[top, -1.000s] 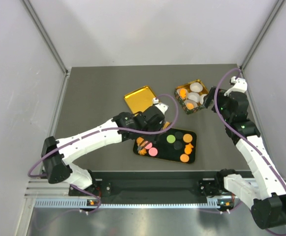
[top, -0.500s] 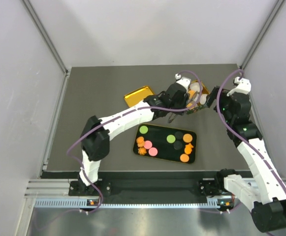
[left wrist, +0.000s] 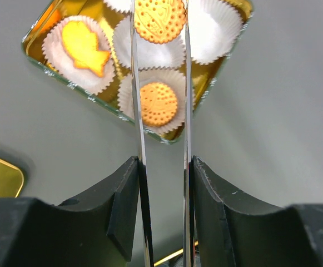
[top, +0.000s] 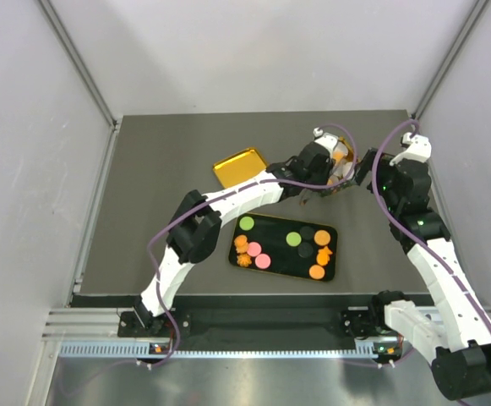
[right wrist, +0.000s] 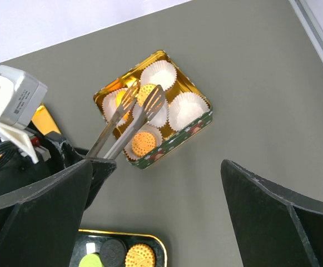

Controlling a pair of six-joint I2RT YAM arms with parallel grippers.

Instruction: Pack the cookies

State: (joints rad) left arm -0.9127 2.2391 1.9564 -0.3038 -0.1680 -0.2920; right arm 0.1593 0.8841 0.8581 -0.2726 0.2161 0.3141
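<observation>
From overhead, my left claw [top: 317,161] reaches over the gold tin [top: 343,159] near the worktop's far right corner. The loose cookies [top: 263,260] lie on a black tray [top: 275,241] by the near edge. The left wrist view shows that claw clamped on metal tongs [left wrist: 186,111], whose tips pinch a round cookie [left wrist: 160,19] above the tin's paper cups [left wrist: 211,28]. On the right wrist view, my right claw [right wrist: 155,167] gapes wide, holding nothing, with the tin in front of it.

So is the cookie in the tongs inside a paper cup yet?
Not dropped in: the cookie is pinched by the tongs, over a white cup in the tin.
</observation>
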